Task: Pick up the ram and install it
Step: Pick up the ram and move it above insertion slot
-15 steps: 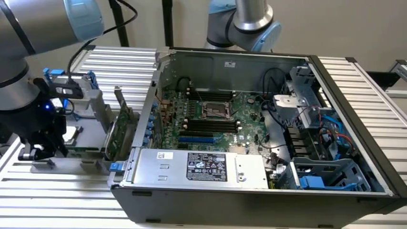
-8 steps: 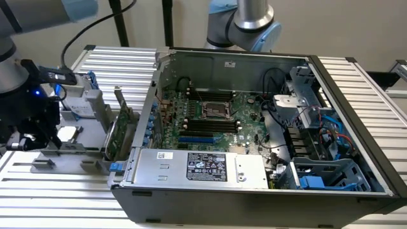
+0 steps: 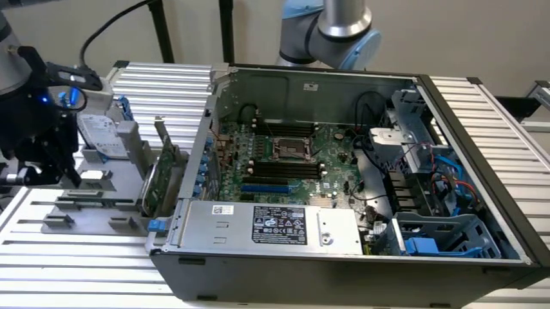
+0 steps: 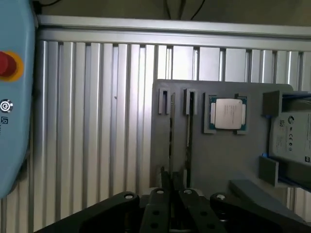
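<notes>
Ram [image 4: 171, 138] on edge at slot of gray fixture [image 4: 214, 160], long axis pointing straight away from gripper [image 4: 172, 184], parallel to second stick [image 4: 188, 138] just beside. Gripper raised above fixture, at ram's near end. Claw open or clamped: cannot tell.

legible text: none | power supply label [image 3: 279, 225]: print unreadable | hard drive label [image 4: 294, 138]: marks unreadable
</notes>
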